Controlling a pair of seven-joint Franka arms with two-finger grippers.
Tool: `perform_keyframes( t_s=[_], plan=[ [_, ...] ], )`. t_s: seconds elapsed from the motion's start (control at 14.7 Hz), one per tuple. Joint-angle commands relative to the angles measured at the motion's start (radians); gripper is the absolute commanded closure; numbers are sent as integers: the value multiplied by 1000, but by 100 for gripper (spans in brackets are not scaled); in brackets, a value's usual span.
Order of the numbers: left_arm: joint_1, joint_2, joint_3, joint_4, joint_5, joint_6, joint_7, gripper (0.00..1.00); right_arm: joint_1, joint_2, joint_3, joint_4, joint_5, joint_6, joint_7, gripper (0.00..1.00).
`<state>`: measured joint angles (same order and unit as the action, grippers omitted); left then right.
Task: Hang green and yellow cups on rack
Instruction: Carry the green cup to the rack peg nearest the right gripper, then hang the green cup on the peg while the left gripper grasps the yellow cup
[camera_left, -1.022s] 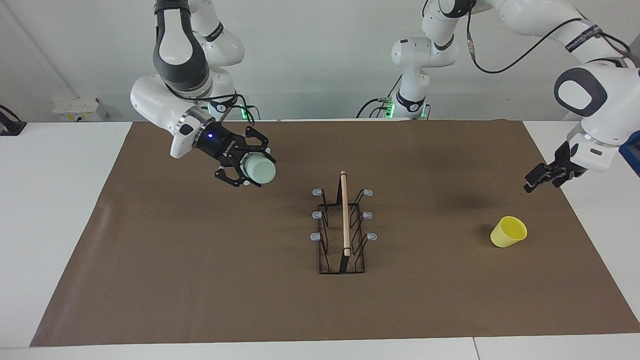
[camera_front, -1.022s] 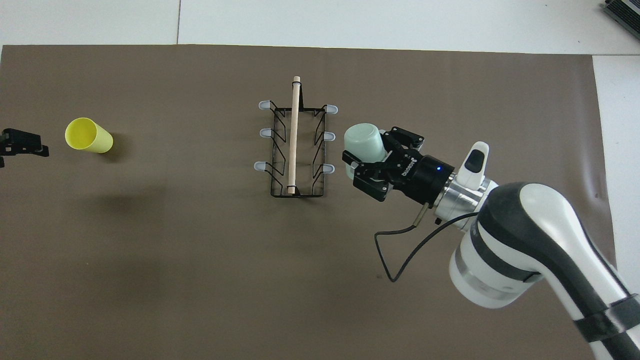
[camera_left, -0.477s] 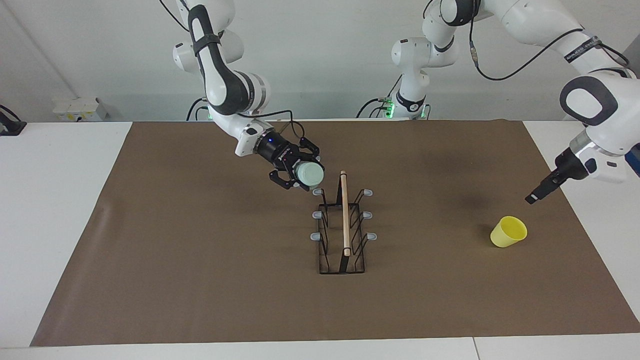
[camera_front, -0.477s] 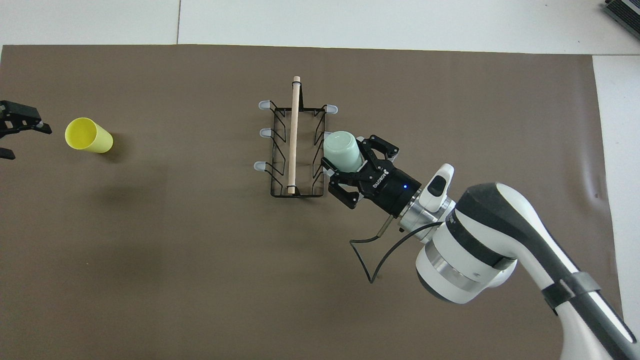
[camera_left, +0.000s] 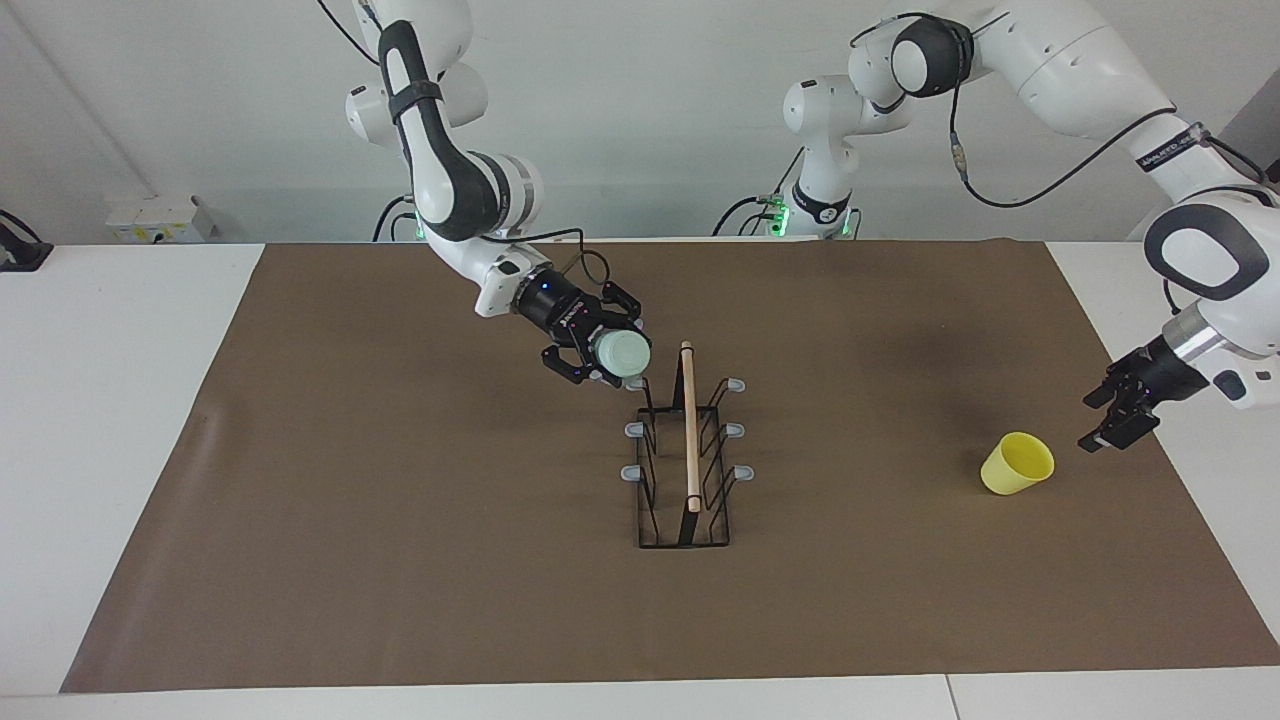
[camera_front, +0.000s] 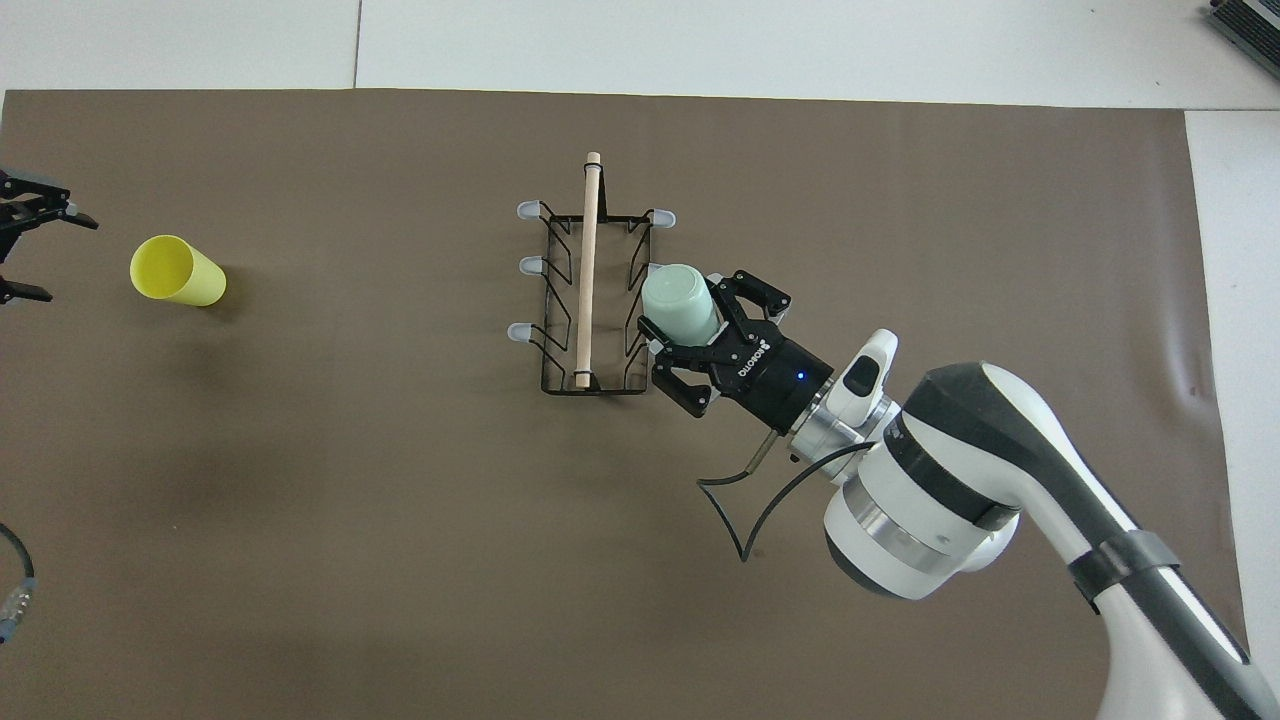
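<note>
Right gripper (camera_left: 612, 362) pinches the green cup (camera_left: 621, 354), its base turned toward the rack (camera_left: 686, 450). Cup is up in the air over the rack's end nearest the robots, on the right arm's side, at that corner peg; contact with the peg can't be told. Rack stands mid-mat on the brown mat (camera_left: 400, 560) covering the tabletop (camera_left: 90, 420), wooden rod (camera_left: 689, 425) along its top. Yellow cup (camera_left: 1017, 464) stands upright on the mat, toward the left arm's end, well apart from the rack. Left gripper (camera_left: 1118, 410) hovers just beside the yellow cup, fingers spread, not touching it.
</note>
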<state>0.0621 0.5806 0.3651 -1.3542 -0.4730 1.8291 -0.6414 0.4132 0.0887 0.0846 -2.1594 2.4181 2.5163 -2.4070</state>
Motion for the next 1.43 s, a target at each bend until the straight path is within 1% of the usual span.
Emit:
perform_keyframes(
  t_s=[0.0,0.07,0.14,0.2,0.27,0.41,0.48,0.54,0.61,0.68,0.75,0.89,1.02,1.23,1.29,1.36],
  plan=[
    [33,61,1,69,-90,-2,-87,0,9,25,1,7,48,-7,-66,100],
    [42,83,5,76,-102,-1,-124,0,10,29,1,10,52,-2,-75,100],
    [62,140,-2,117,-105,5,-198,0,10,36,1,10,53,-1,-75,100],
    [73,180,-15,172,-105,9,-248,0,10,37,1,13,53,1,-80,100],
    [74,194,-26,191,-108,33,-274,0,10,43,1,19,53,1,-84,100],
    [59,196,-20,163,-147,94,-355,0,10,48,1,26,53,4,-102,100],
    [47,193,-20,133,-166,111,-360,0,10,51,1,26,55,4,-113,100],
    [48,185,-22,121,-192,92,-368,0,10,57,1,26,55,4,-113,100],
    [54,183,-20,121,-199,38,-426,0,12,59,1,26,55,4,-113,100],
    [58,174,-22,116,-208,18,-466,0,12,62,1,26,55,6,-115,100],
    [61,160,-22,80,-238,18,-472,0,16,65,1,26,58,4,-115,100],
    [48,113,-9,-37,-359,70,-471,0,18,74,1,47,65,10,-119,100],
    [15,81,-11,-127,-375,107,-463,0,18,79,1,65,90,33,-156,100],
    [19,50,-11,-187,-413,110,-430,0,18,79,1,76,125,27,-185,100],
    [25,38,-11,-212,-426,108,-399,0,18,80,1,79,137,30,-208,100],
    [27,15,-11,-244,-432,98,-327,0,18,80,1,81,141,30,-221,100]
  ],
)
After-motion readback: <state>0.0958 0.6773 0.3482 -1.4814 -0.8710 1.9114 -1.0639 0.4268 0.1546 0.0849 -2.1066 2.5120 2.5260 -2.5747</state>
